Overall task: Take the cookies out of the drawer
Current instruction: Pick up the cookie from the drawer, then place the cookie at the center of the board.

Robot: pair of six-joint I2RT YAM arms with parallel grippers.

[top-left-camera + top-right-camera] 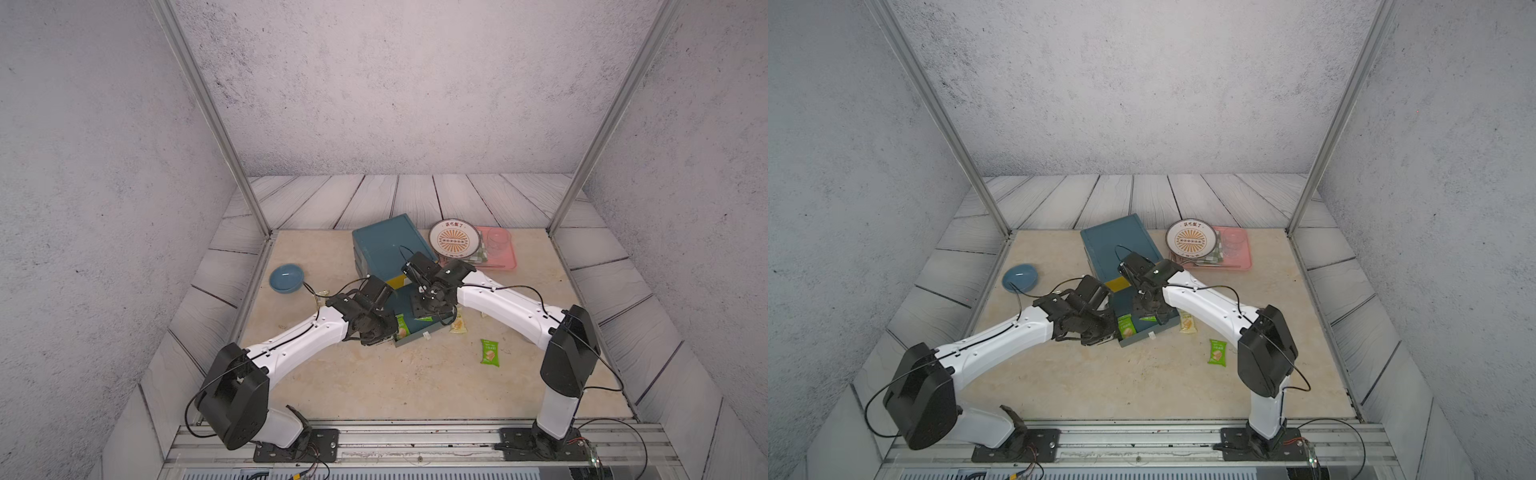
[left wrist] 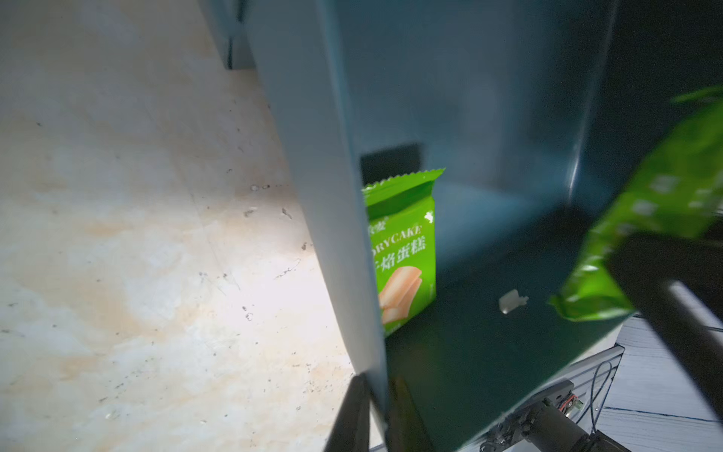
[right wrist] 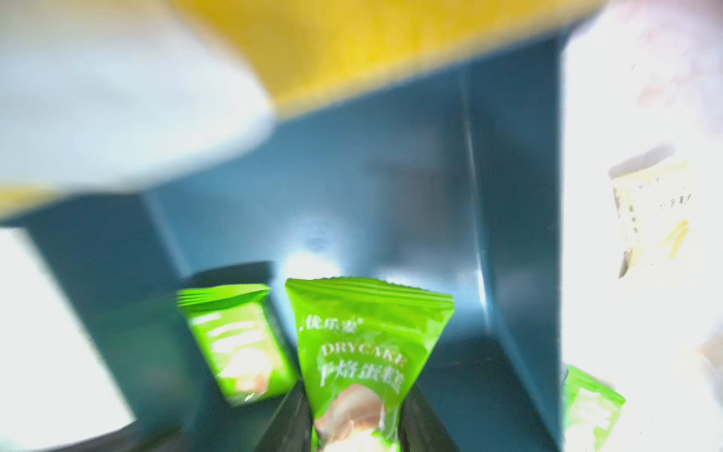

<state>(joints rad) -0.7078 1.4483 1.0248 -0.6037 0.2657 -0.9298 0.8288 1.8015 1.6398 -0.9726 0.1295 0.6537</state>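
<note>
Clamping the side wall of the open teal drawer (image 2: 332, 235), the left fingers (image 2: 362, 409) pinch it, one outside and one inside. Just beyond them a green cookie packet (image 2: 407, 250) lies flat on the drawer floor against that wall. Its long axis runs along the wall and its crimped top end points away from the fingers; its shadow shows just past that end. Farther right, the right fingers (image 3: 409, 428) squeeze one end of a second green packet (image 3: 367, 344) within the drawer's walls. Its long axis is in line with the fingers, crimped end pointing away from them. Right of those fingers, a pale yellow packet (image 1: 458, 325) lies on the bench (image 1: 374, 386) just beside the drawer. A third green packet (image 1: 489, 353) lies farther off, lengthwise toward the robot.
</note>
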